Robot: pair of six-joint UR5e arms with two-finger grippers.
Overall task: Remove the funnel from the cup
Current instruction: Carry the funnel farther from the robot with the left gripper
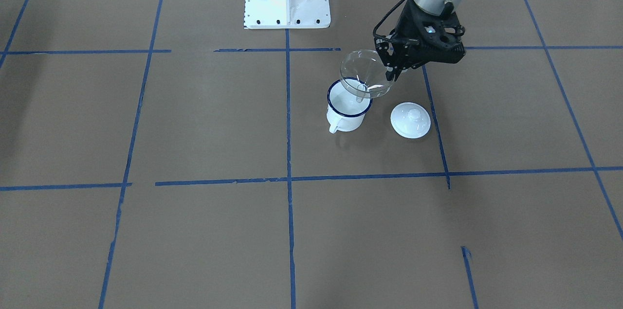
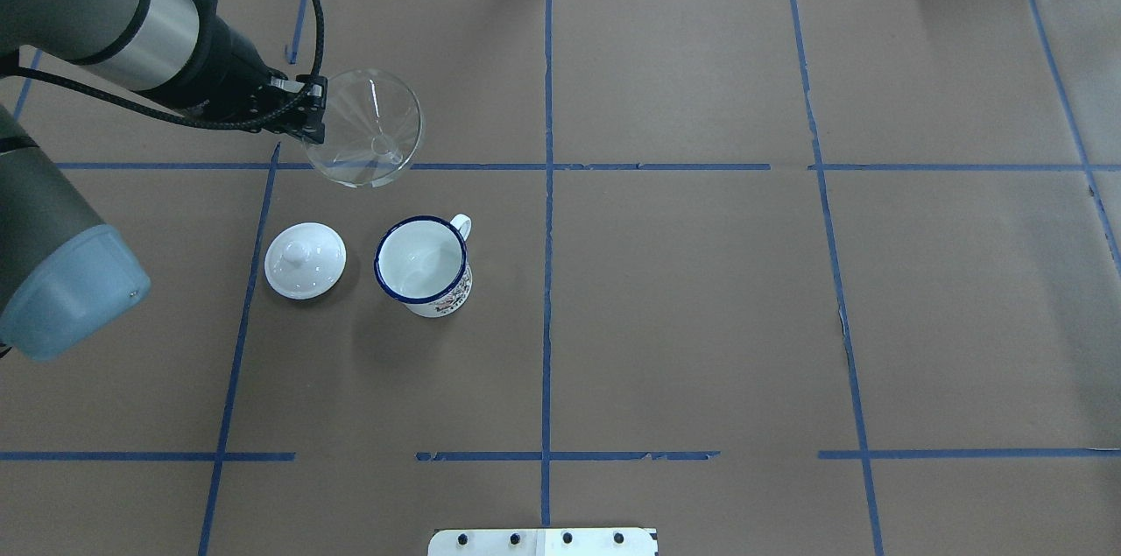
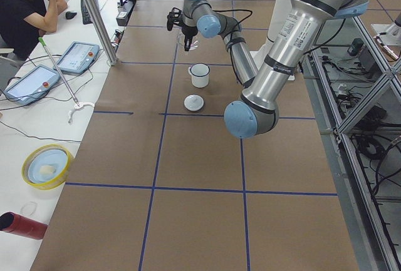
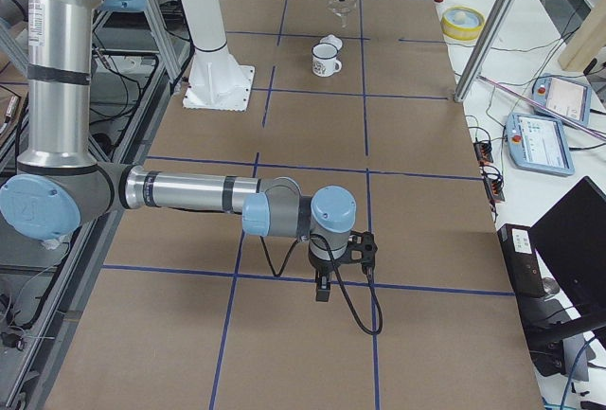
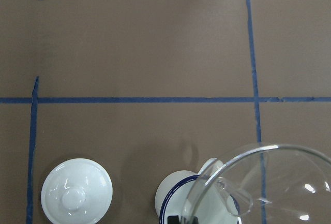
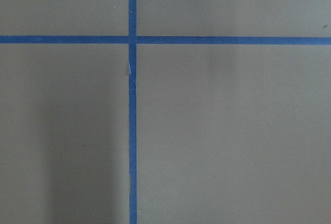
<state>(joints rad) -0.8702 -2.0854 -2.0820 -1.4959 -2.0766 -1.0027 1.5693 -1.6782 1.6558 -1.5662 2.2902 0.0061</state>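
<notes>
The left hand (image 2: 308, 111) is pinched tight on the rim of the funnel (image 2: 363, 129) and holds it up in the air, a little tilted. The spout hangs free of the cup (image 2: 423, 265), which stands on the surface (image 2: 701, 320) below it. From the front the spout lines up with the cup's mouth, but from overhead the funnel sits clear of it, so I'd judge it lifted out and not yet put down.

My worry is the grip: two fingers on one edge of smooth clear plastic, with the whole bowl hanging out to the side. A quick swing or a jolt could make it twist or slip, and a fall might hit the cup or the white lid (image 2: 305, 260) just beside it. Set down on its spout, it would tip over.

The cup looks empty, a plain white inside. The funnel holds nothing either.

The right hand (image 4: 324, 289) hangs low over the surface, well apart; it is open.
</notes>
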